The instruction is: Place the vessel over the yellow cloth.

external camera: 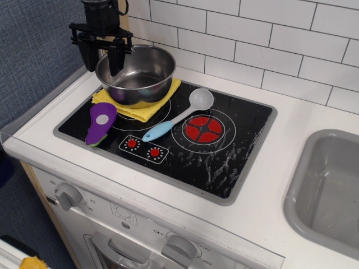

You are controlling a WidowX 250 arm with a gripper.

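The vessel (141,78), a shiny steel pot, sits upright on the yellow cloth (143,110) at the back left of the black stovetop (224,159). The cloth shows around the pot's front and sides. My gripper (102,60) hangs over the pot's left rim. Its fingers (90,55) are spread, one outside the rim and one inside, and they do not pinch the rim. The gripper is open.
A purple toy eggplant (100,123) lies in front of the cloth. A spoon with a blue handle (177,115) lies right of the pot, beside the red burner (203,129). A grey sink (331,185) is at the right. A tiled wall stands behind.
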